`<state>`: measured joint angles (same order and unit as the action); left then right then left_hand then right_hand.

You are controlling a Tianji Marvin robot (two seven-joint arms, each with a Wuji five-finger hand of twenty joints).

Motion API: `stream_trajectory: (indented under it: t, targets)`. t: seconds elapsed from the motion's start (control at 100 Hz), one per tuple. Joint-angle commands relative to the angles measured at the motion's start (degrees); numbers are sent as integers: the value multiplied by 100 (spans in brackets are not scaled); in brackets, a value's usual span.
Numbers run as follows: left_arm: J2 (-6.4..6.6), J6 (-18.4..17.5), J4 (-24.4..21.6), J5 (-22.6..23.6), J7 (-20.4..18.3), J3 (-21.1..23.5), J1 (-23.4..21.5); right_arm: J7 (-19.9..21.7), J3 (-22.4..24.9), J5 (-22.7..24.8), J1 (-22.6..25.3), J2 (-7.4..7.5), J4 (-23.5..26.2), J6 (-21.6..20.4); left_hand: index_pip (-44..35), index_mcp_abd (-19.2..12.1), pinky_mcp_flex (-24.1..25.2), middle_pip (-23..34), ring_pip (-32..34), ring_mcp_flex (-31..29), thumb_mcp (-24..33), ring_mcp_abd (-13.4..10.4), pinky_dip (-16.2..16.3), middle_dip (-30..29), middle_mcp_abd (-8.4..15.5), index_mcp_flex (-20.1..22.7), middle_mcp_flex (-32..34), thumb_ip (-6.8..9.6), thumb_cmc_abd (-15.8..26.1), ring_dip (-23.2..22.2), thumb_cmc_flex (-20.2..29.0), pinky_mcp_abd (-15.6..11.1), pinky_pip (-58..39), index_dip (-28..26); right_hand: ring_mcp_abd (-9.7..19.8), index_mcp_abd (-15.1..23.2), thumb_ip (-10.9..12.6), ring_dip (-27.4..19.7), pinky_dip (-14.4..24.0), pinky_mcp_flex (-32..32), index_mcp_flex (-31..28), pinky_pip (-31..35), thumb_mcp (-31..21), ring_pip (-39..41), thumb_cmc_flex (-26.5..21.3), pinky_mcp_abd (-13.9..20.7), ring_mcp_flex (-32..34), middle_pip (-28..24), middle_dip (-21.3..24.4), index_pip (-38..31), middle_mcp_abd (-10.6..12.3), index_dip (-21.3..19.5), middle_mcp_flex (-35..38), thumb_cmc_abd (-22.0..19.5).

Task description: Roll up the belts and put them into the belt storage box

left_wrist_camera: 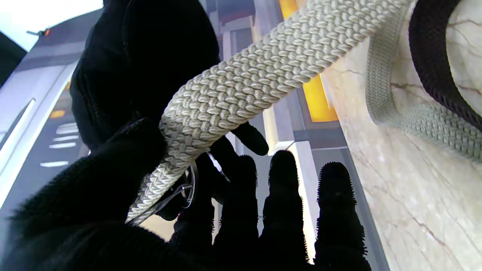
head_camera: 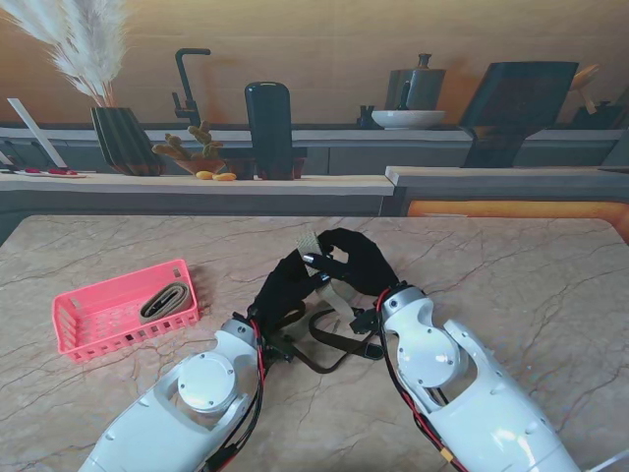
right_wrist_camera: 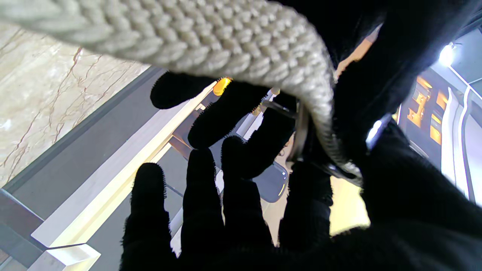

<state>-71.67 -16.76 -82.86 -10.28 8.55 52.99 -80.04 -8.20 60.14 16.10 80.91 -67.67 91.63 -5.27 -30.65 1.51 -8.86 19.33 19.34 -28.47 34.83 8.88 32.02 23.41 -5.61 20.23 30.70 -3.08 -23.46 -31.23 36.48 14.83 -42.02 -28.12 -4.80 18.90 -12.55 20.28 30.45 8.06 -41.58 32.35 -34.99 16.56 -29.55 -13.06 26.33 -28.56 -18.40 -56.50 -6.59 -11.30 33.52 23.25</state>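
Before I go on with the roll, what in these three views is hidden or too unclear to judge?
- Beige belt: stand view, the gloved left hand and right hand hide how far it is rolled.
- Buckle: both wrist views, belt and fingers cover most of it.
- Dark belt: its ends run under the arms; length unclear.
- Pink storage box: the belt inside is too small to tell if rolled.

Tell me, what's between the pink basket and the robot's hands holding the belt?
Only bare marble table. In the stand's view nothing lies between the pink basket, on the left, and the left hand and right hand holding the beige belt.
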Motion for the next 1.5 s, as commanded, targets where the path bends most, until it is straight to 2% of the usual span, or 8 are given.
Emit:
stream_trajectory:
  t: [0.0, 0.1, 0.26, 0.59, 0.86, 0.98, 1.17, 1.49]
  targets:
    - [-73, 62, -116, -138, -23, 9, -103, -34, -24, 8, 24, -46, 12, 15, -552, -394, -85, 230, 128, -246, 210, -276, 135, 125, 350, 291, 384, -76, 45, -107, 184, -146, -217, -269, 117, 980, 199, 14, 52, 35, -121, -134, -61, 25, -55, -51, 42, 37, 67, -133, 177, 6, -59, -587]
    - [-85, 130, -201, -383, -68, 42, -168, -79, -24, 17, 33, -57, -4, 40, -1364, -793, -206, 512, 367, -719, -135, -310, 135, 337, 498, 743, 1090, -431, -194, -250, 865, -103, -397, -800, 130, 965, 211, 46, 88, 45, -101, -139, -56, 54, -55, -37, 46, 31, 62, -123, 176, 5, -77, -596]
    - [-98, 189, -295, -587, -56, 103, -245, -180, 13, 77, 93, -68, 0, 56, -2520, -1094, -379, 701, 940, -1486, -763, -257, 144, 1302, 509, 1322, 2155, -404, 45, -568, 1440, -58, -725, -837, 151, 962, 239, 104, 158, 76, -63, -124, -41, 115, -63, -19, 82, -9, 38, -110, 156, -9, -75, -600]
    - [-91, 165, -304, -765, -130, 167, -291, -272, 62, -2, 220, -97, -40, 213, -3184, -1054, -288, 1630, 1620, -1551, -1408, -76, 236, 1612, 557, 1449, 2263, -352, 430, -1023, 1358, -12, -970, -1898, 146, 838, 292, 226, 278, 127, 19, -94, -41, 258, -64, -37, 224, -106, -12, -65, 124, -3, 173, -654]
    - [-84, 198, -333, -715, -113, 185, -302, -279, 77, -148, 307, -118, -68, 356, -3353, -568, -801, 1766, 2063, -1811, 52, 290, 132, 2033, 289, 1612, 2513, -242, 69, -1064, 892, -33, -1343, -1994, 106, 550, 365, 380, 406, 293, 50, 44, -103, 458, -130, -34, 448, -185, -86, -6, -5, 28, 574, -628]
    - [-81, 285, -316, -611, -86, 207, -273, -244, 126, -139, 347, -101, -34, 361, -3441, -597, -1036, 1737, 2044, -1940, -248, 283, -42, 1425, 137, 1165, 2437, -83, 384, -728, 1027, -147, -1425, -2198, 89, 443, 384, 439, 456, 361, 128, 113, -127, 531, -155, -29, 538, -200, -121, 55, -50, 38, 661, -614]
    - [-91, 467, -338, -759, -129, 256, -255, -226, 169, -52, 368, -82, -31, 340, -2883, -603, -1250, 1506, 2020, -2162, -1055, 282, -104, 872, -17, 745, 2607, -166, 710, -540, 1745, -73, -1523, -2268, 90, 528, 376, 497, 500, 379, 168, 161, -50, 579, -161, -41, 614, -206, -173, 101, -39, 0, 799, -690]
    - [-116, 469, -279, -533, 34, 274, -152, -266, 82, -40, 225, -109, -225, 427, -2858, -610, -1779, 1401, 2555, -2738, 512, 31, 24, 1507, 148, 1411, 3333, -125, -480, -749, 1288, -67, -1965, -1322, 96, 489, 394, 544, 522, 382, 224, 180, 71, 599, -184, -41, 639, -182, -225, 139, -51, -18, 850, -754]
